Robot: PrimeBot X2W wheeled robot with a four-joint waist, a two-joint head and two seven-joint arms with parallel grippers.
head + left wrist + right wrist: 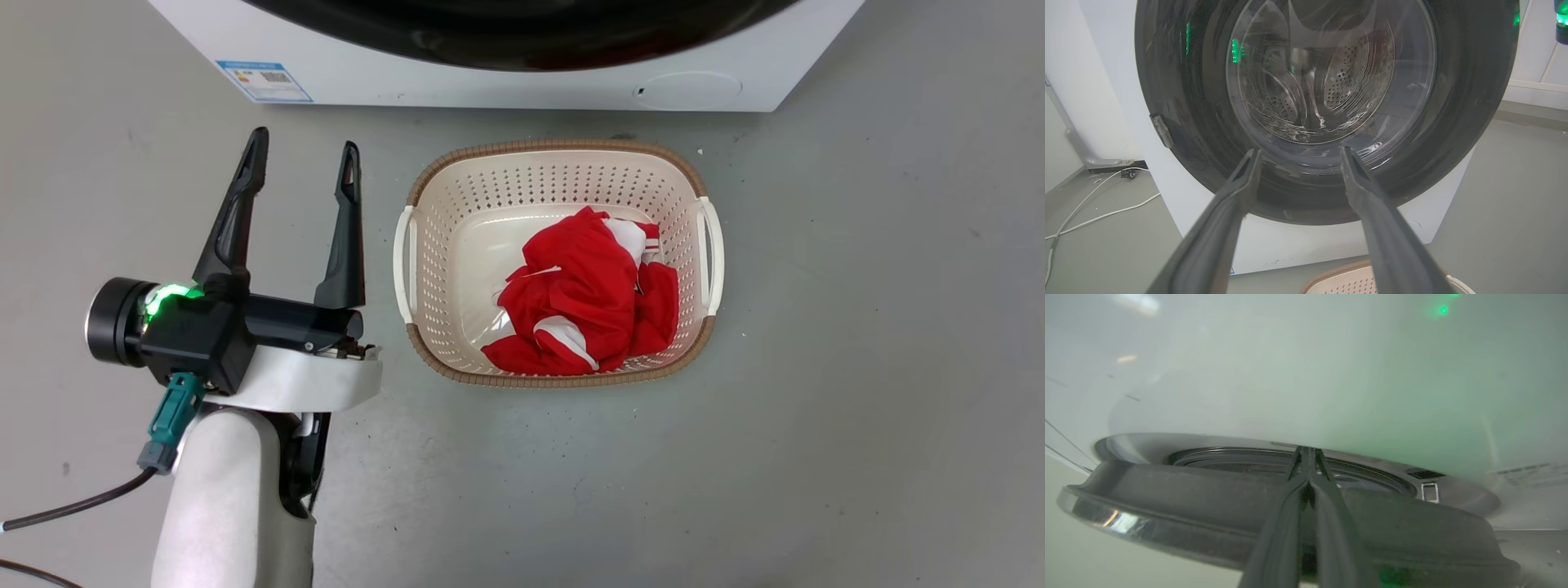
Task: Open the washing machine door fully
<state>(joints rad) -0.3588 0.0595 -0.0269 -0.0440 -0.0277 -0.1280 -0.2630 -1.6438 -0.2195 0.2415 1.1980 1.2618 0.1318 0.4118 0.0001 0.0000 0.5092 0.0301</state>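
Note:
The washing machine door (1453, 102) is a big glossy black ring around a clear glass bowl, with the steel drum visible through it. My left gripper (1300, 150) is open and empty, pointing at the door's lower part from a short distance; it also stands open at the lower left (305, 143), left of the basket. In the right wrist view, the door's dark inner side (1188, 490) stands slightly off the white machine front (1290, 375). My right gripper (1306, 451) is shut, fingers pressed together, tips reaching into that gap over the door's edge.
A cream perforated laundry basket (555, 163) holding a red and white garment (588, 294) sits on the grey floor just in front of the machine. White cables (1094, 216) trail on the floor to the machine's left. A latch slot (1429, 492) shows in the machine front.

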